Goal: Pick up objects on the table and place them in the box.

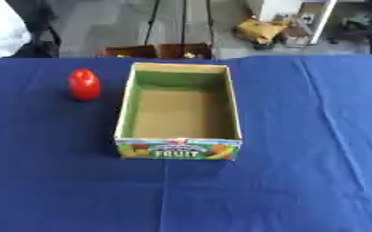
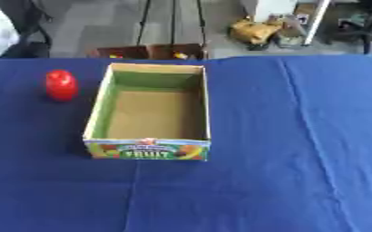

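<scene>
While neither hand shows, the red object [image 1: 84, 84] stands left of the box [image 1: 178, 150] — apart.

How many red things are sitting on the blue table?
1. The red object stands on the blue tablecloth, just left of the open cardboard box, near its far end and not inside it. The box looks empty.

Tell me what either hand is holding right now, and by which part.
Nothing is held: neither hand is in view. The red object stands alone on the table, left of the box.
</scene>
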